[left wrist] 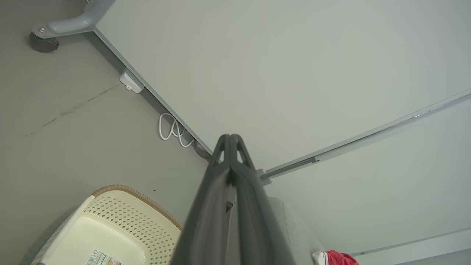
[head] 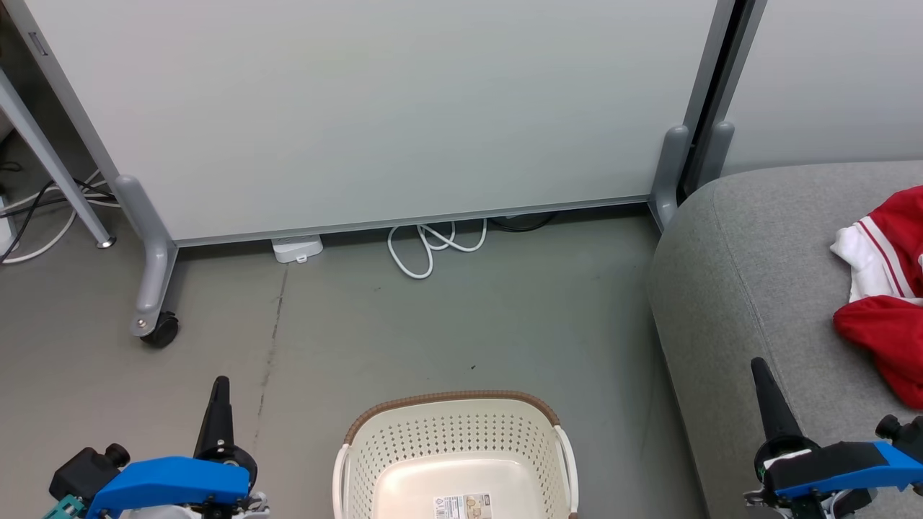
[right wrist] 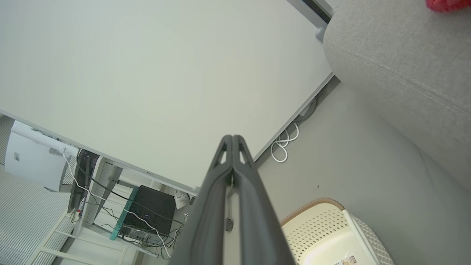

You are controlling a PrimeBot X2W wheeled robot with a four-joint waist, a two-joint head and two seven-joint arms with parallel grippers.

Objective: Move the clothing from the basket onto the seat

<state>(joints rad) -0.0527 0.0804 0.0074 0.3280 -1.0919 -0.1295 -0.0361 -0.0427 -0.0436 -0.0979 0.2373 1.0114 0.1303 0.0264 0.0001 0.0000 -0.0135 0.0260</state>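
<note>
The red clothing [head: 890, 288] with white trim lies on the grey seat [head: 750, 288] at the right edge of the head view; a corner of the clothing [left wrist: 340, 258] peeks in low in the left wrist view. The cream basket [head: 454, 454] with its brown rim stands on the floor at bottom centre, only a label sticker on its bare floor. My left gripper [head: 220, 386] is shut and holds nothing, left of the basket. My right gripper [head: 758, 366] is shut and holds nothing, over the seat's front edge. Each wrist view has fingers pressed together: left gripper [left wrist: 230, 137], right gripper [right wrist: 232, 138].
A pale partition panel [head: 375, 108] on grey wheeled feet [head: 155, 317] stands behind the basket. A white cable loop [head: 433, 245] and a white power block [head: 296, 249] lie at its base. Desk legs, cables and a black box [right wrist: 147, 213] sit beyond the panel.
</note>
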